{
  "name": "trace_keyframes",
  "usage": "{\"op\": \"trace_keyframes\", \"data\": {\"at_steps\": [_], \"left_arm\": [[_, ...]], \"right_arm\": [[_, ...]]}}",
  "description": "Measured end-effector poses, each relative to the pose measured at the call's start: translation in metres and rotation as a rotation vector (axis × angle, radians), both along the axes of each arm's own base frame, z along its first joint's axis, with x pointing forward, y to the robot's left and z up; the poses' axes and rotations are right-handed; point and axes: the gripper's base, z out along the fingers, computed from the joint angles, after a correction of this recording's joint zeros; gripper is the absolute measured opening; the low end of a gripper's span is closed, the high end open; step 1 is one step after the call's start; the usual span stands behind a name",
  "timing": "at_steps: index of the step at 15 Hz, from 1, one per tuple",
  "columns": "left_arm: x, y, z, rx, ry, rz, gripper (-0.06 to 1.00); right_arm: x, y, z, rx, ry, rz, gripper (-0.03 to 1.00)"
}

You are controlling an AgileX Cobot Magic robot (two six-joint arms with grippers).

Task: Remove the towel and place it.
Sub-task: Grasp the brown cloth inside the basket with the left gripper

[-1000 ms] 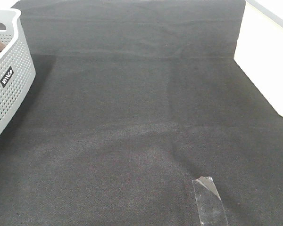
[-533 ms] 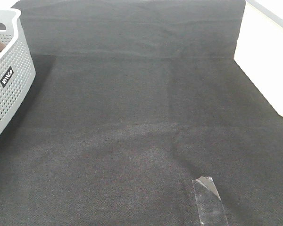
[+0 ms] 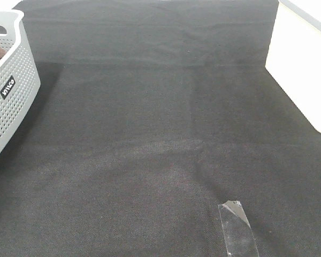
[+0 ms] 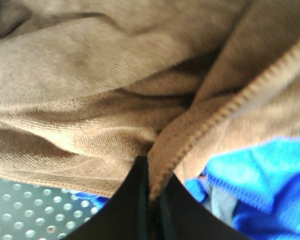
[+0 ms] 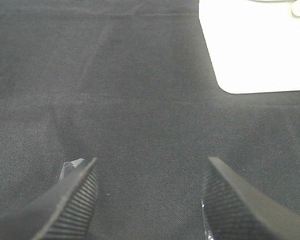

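The towel (image 4: 90, 90), judged soft and limp, is clenched at its hem by the left gripper (image 4: 151, 174) jaws; the right gripper (image 5: 149, 186) jaws are spread.

Probably a robot test bench: a black cloth (image 3: 150, 134), tape (image 3: 237, 229) stuck on it, a perforated basket (image 3: 10, 104) at its edge.

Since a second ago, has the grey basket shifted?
No. The grey basket holds its place in the exterior high view, with the same gap to the tape strip and the white panel.
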Motion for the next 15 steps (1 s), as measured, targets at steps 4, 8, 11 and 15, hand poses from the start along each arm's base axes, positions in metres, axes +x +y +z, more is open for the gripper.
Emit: {"op": "trace_keyframes", "data": {"at_steps": [4, 8, 11, 15], "left_arm": [[-0.001, -0.007, 0.011, -0.045, -0.042, 0.033, 0.00], [-0.020, -0.032, 0.074, -0.139, -0.182, 0.064, 0.00], [-0.051, -0.055, 0.135, -0.293, -0.292, 0.070, 0.00], [-0.089, -0.089, 0.201, -0.325, -0.481, -0.034, 0.00]], "right_arm": [[0.000, 0.000, 0.000, 0.000, 0.000, 0.000, 0.56], [0.000, 0.000, 0.000, 0.000, 0.000, 0.000, 0.56], [0.000, 0.000, 0.000, 0.000, 0.000, 0.000, 0.56], [0.000, 0.000, 0.000, 0.000, 0.000, 0.000, 0.56]]}}
